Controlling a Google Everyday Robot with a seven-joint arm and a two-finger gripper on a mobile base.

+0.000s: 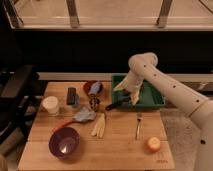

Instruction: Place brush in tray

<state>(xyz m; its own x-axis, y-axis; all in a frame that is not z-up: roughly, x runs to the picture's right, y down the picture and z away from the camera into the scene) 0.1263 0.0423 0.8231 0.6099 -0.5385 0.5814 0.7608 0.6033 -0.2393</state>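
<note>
The brush (115,105) lies slantwise across the front-left corner of the tray (154,98). Its slim black handle points outward over the wooden surface (120,145), and its other end reaches in over the rim. The pale end effector (131,94) hangs over the left half of the dark-green, raised-rim tray, fingers spread wide, clasping nothing; whether it touches the brush is unclear.
</note>
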